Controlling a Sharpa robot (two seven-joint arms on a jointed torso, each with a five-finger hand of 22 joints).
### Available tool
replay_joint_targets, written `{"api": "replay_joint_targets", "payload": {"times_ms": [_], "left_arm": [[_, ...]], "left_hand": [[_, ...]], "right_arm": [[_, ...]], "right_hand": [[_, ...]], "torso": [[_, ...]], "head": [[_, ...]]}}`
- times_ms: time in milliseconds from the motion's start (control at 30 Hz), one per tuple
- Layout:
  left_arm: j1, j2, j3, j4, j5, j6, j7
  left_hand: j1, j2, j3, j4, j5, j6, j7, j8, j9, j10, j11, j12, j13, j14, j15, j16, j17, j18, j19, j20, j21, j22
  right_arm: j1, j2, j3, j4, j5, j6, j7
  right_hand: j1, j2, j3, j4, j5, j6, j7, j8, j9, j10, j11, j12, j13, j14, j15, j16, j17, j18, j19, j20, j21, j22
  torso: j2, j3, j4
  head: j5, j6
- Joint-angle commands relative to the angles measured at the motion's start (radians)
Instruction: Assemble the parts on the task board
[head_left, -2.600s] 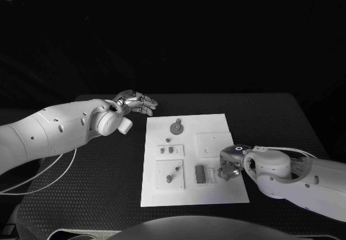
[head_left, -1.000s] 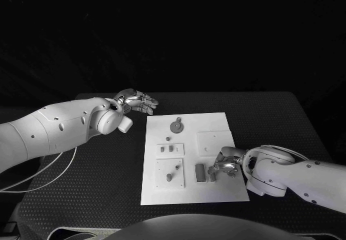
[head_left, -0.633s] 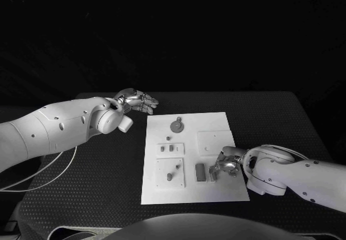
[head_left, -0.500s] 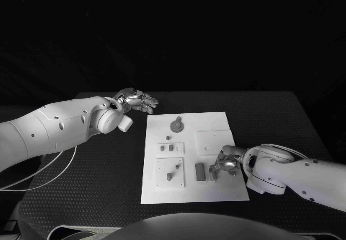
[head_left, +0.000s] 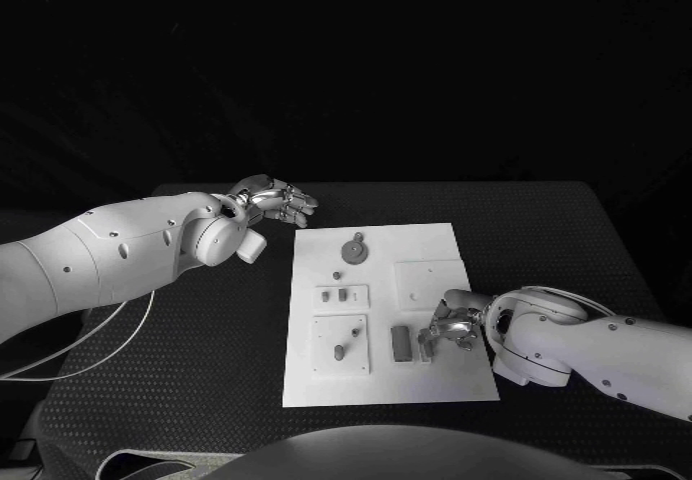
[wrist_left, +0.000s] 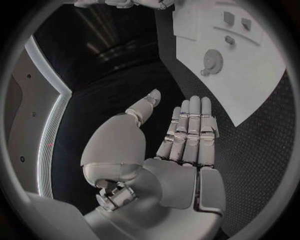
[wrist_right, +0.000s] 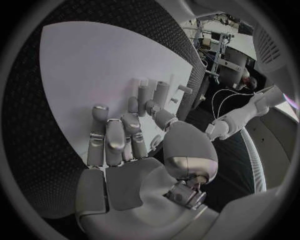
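Observation:
The white task board (head_left: 378, 380) lies in the middle of the table. My right hand (head_left: 450, 330) hovers over its near right part, beside a dark grey block (head_left: 400, 345). In the right wrist view, the thumb and a finger (wrist_right: 133, 105) close round a slim pale part (wrist_right: 143, 92) that stands next to the block (wrist_right: 162, 91). My left hand (head_left: 274, 205) hovers off the board's far left corner, fingers straight and empty (wrist_left: 187, 135). A round gear-like part (head_left: 353, 253) sits at the far end of the board (wrist_left: 250, 80).
On the board are a small plate with two tiny pieces (head_left: 340, 296), a plate with a peg (head_left: 340, 349) and a plain square plate (head_left: 428, 283). A white cable (head_left: 87, 360) trails on the table at the left.
My right hand has turned and shifted a little at the slim part beside the dark block, and has barely moved over the last second. The left hand has stayed still.

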Motion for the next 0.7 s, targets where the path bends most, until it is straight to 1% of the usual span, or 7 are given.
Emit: {"api": "replay_joint_targets", "payload": {"times_ms": [33, 433, 700], "left_arm": [[0.001, 0.001, 0.001, 0.003, -0.002, 0.014, 0.006], [0.001, 0.001, 0.001, 0.003, -0.002, 0.016, 0.004], [0.001, 0.002, 0.001, 0.003, -0.002, 0.016, 0.004]], "left_hand": [[-0.006, 0.001, 0.000, 0.005, -0.001, -0.006, 0.004, 0.007, -0.002, -0.008, 0.002, 0.007, 0.001, 0.000, 0.005, -0.005, 0.002, 0.003, -0.007, 0.001, 0.007, -0.001], [-0.006, 0.001, 0.000, 0.005, -0.001, -0.006, 0.004, 0.007, -0.002, -0.008, 0.002, 0.007, 0.001, 0.000, 0.005, -0.006, 0.002, 0.003, -0.007, 0.001, 0.007, -0.001], [-0.007, 0.001, 0.000, 0.005, -0.001, -0.006, 0.004, 0.007, -0.002, -0.009, 0.002, 0.007, 0.001, 0.000, 0.005, -0.006, 0.002, 0.003, -0.007, 0.001, 0.007, -0.001]], "right_arm": [[-0.008, -0.002, -0.006, 0.006, 0.003, 0.049, -0.003], [-0.008, -0.005, -0.006, 0.013, 0.005, 0.052, -0.003], [-0.009, -0.003, -0.006, 0.011, 0.006, 0.037, -0.001]], "right_hand": [[0.012, 0.023, 0.003, -0.007, 0.004, -0.001, 0.006, 0.005, -0.001, 0.012, -0.007, -0.003, 0.002, -0.001, -0.006, 0.004, 0.000, 0.013, 0.004, -0.002, 0.002, 0.017], [0.013, 0.026, 0.004, -0.008, 0.004, 0.000, 0.005, 0.007, -0.002, 0.016, -0.008, 0.002, 0.006, 0.001, -0.007, 0.004, 0.003, 0.013, 0.004, -0.002, 0.002, 0.017], [0.012, 0.026, 0.004, -0.007, 0.004, 0.000, 0.005, 0.007, -0.002, 0.015, -0.008, 0.001, 0.005, 0.000, -0.007, 0.004, 0.002, 0.013, 0.005, -0.002, 0.002, 0.017]], "torso": [[0.000, -0.0005, 0.0006], [0.000, -0.0008, 0.0004], [0.000, -0.0010, 0.0004]], "head": [[0.001, -0.002], [0.002, -0.003], [0.003, -0.002]]}}
